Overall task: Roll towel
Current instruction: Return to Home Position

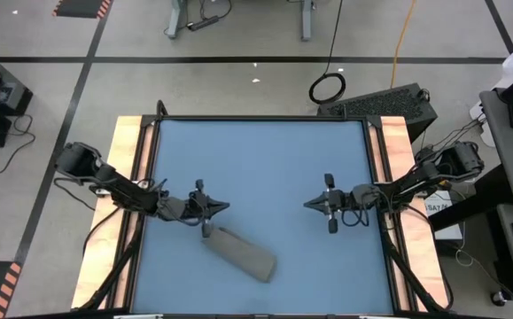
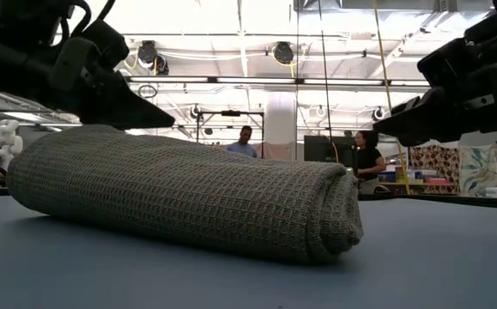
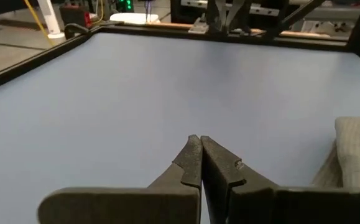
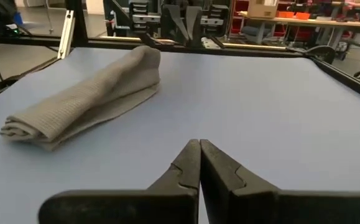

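Note:
The grey towel lies rolled into a long bundle on the blue table, slanting from near my left gripper toward the near edge. It also shows in the low view, the right wrist view and the left wrist view. My left gripper is shut and empty, hovering just above and beside the roll's far end. My right gripper is shut and empty over the table's right half, away from the towel.
The table has raised wooden side rails and a dark frame. People stand in the room far behind the table. Open blue tabletop lies between the grippers and toward the far edge.

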Controlling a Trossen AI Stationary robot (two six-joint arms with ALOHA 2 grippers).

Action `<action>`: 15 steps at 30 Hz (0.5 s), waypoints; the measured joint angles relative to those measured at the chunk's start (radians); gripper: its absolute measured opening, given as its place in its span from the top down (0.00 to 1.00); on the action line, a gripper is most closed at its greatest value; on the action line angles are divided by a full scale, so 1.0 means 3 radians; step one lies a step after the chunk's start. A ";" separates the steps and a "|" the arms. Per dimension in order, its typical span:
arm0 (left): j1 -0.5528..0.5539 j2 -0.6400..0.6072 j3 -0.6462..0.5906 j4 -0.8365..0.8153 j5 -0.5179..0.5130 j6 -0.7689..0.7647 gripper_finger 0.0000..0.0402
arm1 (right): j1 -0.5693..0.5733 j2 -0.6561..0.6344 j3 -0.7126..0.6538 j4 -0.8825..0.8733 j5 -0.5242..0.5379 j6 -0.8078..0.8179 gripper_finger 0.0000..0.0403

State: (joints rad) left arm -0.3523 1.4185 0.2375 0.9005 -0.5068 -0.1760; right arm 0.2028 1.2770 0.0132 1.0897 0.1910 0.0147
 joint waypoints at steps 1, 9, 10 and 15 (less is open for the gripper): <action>-0.0002 0.0000 0.0000 0.0010 -0.0011 -0.0007 0.99 | -0.0013 -0.0001 0.0001 0.0006 -0.0023 -0.0004 1.00; -0.0188 -0.0208 -0.0282 0.0264 -0.0305 -0.0096 0.99 | -0.0152 -0.0007 0.0000 -0.0140 -0.0026 -0.0014 1.00; -0.0213 -0.0266 -0.0340 0.0350 -0.0370 -0.0095 0.99 | -0.0158 -0.0023 -0.0001 -0.0167 -0.0026 -0.0021 1.00; -0.0301 -0.0610 -0.0566 0.0496 -0.0440 -0.0095 0.99 | -0.0172 -0.0122 -0.0002 -0.0343 -0.0028 -0.0008 1.00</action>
State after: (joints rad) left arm -0.4426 1.2356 0.0676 1.0492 -0.6389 -0.2044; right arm 0.1513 1.2403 0.0124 0.9869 0.1825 0.0122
